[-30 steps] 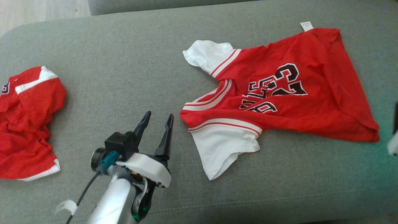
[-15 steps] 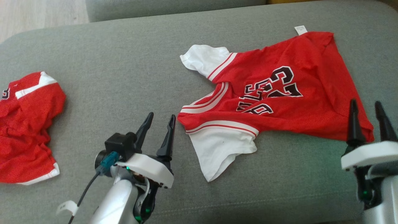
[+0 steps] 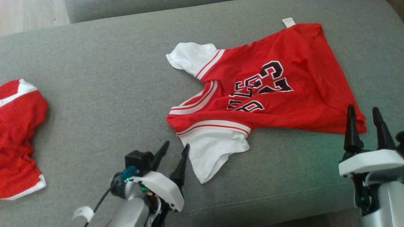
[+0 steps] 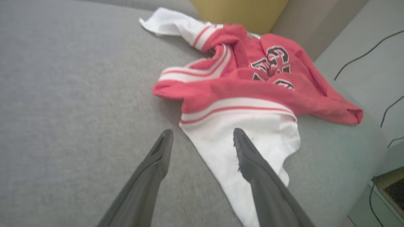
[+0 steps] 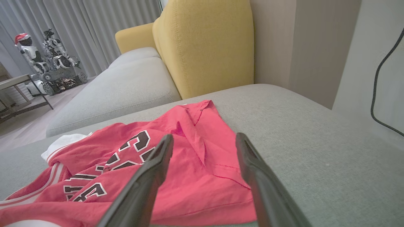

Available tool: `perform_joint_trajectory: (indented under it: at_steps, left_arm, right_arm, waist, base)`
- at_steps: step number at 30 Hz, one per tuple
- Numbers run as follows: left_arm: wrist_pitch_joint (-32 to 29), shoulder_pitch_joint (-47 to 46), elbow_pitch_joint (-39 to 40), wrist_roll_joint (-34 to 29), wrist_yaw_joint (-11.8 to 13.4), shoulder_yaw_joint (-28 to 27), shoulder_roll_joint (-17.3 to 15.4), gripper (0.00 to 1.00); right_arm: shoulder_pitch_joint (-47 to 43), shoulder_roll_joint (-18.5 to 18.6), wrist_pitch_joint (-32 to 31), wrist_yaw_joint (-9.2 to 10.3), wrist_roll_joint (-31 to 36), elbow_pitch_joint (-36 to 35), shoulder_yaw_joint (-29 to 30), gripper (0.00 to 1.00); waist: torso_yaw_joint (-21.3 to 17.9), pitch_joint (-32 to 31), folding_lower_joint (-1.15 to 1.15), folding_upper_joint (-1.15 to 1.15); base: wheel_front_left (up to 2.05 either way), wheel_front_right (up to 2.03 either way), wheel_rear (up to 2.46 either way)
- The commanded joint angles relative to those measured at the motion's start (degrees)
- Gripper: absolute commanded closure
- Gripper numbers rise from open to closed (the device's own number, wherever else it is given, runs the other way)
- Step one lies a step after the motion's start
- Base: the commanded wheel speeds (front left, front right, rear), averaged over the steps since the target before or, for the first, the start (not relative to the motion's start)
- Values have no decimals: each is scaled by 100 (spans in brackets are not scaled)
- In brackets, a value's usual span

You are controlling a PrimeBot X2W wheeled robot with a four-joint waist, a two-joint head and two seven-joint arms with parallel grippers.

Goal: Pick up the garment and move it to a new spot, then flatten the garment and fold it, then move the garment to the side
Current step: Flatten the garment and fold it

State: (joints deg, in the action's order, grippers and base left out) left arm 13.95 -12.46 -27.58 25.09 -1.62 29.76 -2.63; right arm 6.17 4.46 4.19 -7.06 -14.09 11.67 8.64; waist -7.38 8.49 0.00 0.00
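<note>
Garment (image 3: 312, 78): 1, spread | other red jersey (image 3: 19, 138): 1, perhaps crumpled

The garment (image 3: 293, 104) is matt red cloth, mesh-like, with smoother white sleeves — the sofa seat (image 3: 94, 94) a coarse grey weave — and the left gripper (image 3: 177, 144) has dull dark plastic fingers (image 3: 180, 168) on a smooth white shell.

A: Where is the left claw (image 3: 177, 144)?
B: Lower left, tilted up and to the right, its two dark fingers spread apart, empty.
A: And the right claw (image 3: 362, 107)?
B: Lower right, fingers nearly upright, spread wide, also empty.
</note>
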Motion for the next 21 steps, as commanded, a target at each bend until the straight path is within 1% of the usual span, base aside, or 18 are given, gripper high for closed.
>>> perform_joint_trajectory:
  at_steps: [1,7,13,21]
  left_arm:
    - [-107,-339,-78,182,-75,55,-25,0]
    - [-326,-366,-225,605,-148,418,-25,0]
    - [-415,-484,-448,697,29,711,-25,0]
    - [-624,-639,-698,863,110,988,-25,0]
  right_arm:
    - [251,35,85,-43,21,-121,-131,0]
    - [265,23,130,-43,54,-53,-63,0]
    - [310,7,159,-43,97,14,-40,0]
    - [376,-8,200,-43,106,72,-100,0]
  waist:
    - [-100,27,0,0]
    - [-143,74,0,0]
    - [-136,79,0,0]
    - [-182,82,0,0]
  base:
    - [0,0,0]
    - [0,0,0]
    - [0,0,0]
    - [0,0,0]
